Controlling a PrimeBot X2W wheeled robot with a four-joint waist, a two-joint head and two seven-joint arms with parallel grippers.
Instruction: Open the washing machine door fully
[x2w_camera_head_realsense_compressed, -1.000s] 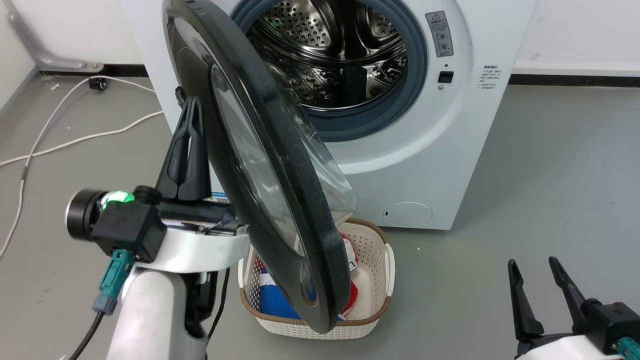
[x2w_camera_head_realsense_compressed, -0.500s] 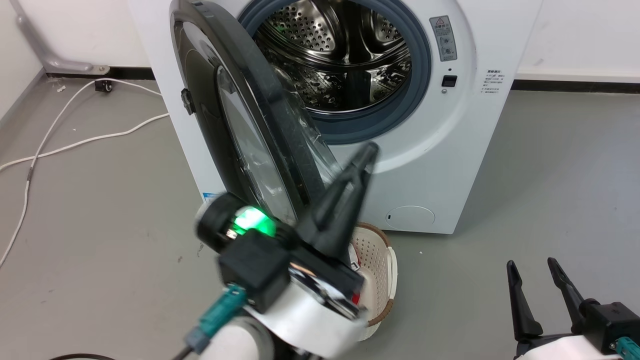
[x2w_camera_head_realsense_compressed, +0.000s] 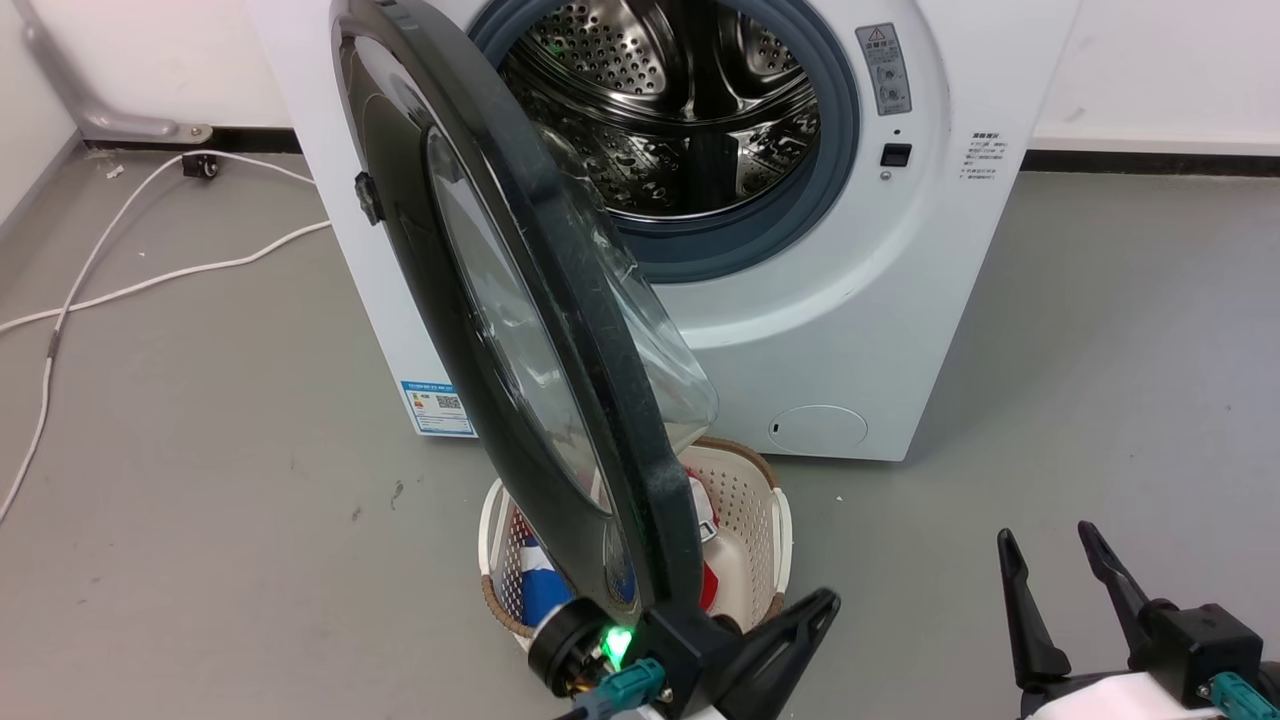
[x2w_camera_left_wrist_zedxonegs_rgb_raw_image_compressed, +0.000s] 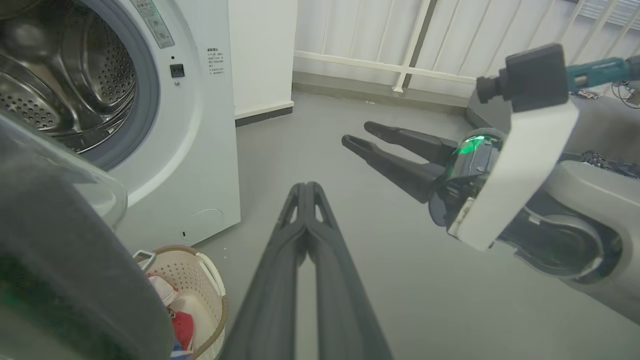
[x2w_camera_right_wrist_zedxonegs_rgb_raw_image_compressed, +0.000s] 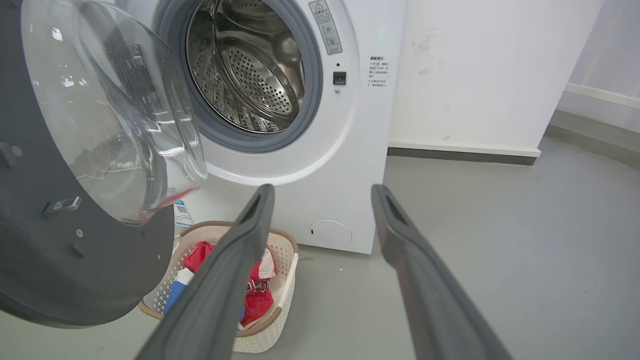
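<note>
Dropped since earlier: left gripper now below the washing machine door rim, fingers pressed together. Laundry basket sits under door. Door swung partway out, glass bowl facing washing machine. Right gripper well right of door, fingers spread.

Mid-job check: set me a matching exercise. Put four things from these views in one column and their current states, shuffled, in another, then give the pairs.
Things:
1. washing machine door
2. left hand
3. right hand
4. laundry basket

States:
A. open, fingers apart
B. standing on the floor, clothes inside
C. swung out, drum mouth uncovered
D. shut, fingers together

Pairs: 1-C; 2-D; 3-A; 4-B
</note>
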